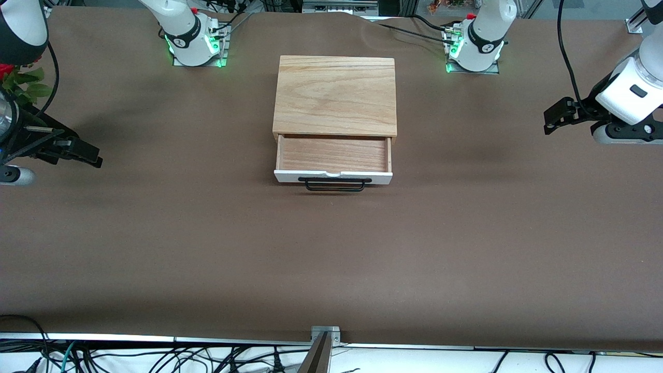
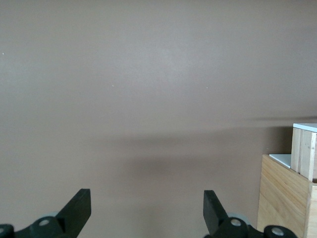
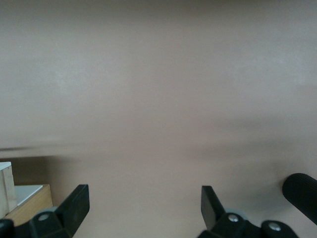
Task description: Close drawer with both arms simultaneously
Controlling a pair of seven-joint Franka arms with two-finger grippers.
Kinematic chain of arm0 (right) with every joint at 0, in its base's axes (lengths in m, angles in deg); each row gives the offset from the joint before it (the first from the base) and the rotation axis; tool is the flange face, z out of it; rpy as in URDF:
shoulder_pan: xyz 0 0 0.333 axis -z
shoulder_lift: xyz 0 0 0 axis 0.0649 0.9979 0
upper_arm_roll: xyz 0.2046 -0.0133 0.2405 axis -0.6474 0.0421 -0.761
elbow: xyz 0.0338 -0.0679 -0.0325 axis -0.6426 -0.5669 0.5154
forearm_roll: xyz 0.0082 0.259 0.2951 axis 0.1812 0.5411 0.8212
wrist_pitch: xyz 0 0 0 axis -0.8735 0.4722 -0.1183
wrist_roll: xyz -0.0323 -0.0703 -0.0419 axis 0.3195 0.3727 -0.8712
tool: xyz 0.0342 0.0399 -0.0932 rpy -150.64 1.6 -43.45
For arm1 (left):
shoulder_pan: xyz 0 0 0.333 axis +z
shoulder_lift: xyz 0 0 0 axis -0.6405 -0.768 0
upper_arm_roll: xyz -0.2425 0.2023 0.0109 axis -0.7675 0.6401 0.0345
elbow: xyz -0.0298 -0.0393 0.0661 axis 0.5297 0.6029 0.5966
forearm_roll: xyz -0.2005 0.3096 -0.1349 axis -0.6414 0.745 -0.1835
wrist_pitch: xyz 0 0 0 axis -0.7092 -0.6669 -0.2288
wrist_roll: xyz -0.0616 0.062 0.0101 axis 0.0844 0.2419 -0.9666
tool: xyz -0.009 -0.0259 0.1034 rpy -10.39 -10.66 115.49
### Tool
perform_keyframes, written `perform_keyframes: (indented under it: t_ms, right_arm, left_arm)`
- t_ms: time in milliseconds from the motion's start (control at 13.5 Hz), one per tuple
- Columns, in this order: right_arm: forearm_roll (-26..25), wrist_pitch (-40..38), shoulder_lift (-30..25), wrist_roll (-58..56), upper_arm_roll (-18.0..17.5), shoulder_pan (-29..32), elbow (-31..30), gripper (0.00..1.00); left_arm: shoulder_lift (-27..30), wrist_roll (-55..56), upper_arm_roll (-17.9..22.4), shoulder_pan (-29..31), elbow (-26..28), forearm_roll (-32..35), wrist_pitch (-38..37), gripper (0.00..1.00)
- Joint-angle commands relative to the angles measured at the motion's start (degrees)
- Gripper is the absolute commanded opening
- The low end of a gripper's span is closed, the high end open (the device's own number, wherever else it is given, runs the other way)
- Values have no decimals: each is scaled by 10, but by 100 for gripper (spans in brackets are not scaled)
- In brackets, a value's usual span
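The light wooden box [image 1: 335, 96] sits mid-table, nearer the robot bases. Its drawer [image 1: 333, 154] is pulled out toward the front camera, empty, with a white front panel [image 1: 380, 178] and a black wire bar handle [image 1: 335, 184]. My left gripper [image 1: 555, 116] hangs open and empty over the cloth at the left arm's end of the table; the box corner shows in the left wrist view [image 2: 287, 193]. My right gripper [image 1: 83, 153] hangs open and empty over the cloth at the right arm's end; the box edge shows in the right wrist view [image 3: 25, 201].
The brown cloth [image 1: 331, 259] covers the whole table. Both arm bases [image 1: 194, 39] [image 1: 476, 44] glow green along the edge by the robots. Red flowers with green leaves [image 1: 20, 83] sit by the right arm. Cables [image 1: 155, 357] lie along the table's front edge.
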Motion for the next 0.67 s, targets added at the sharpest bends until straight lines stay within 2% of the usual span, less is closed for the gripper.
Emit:
perform_keyframes:
  t_ms: [0,593]
  right_arm:
    - [-1,3,-1,-3,-4,2,2,100]
    - [-1,3,0,1,-4,3,2,100]
  left_arm:
    - [2,-1,-2,4,-3,2,-5,100]
    - [2,-1,-2,4,-3,2,-4,100]
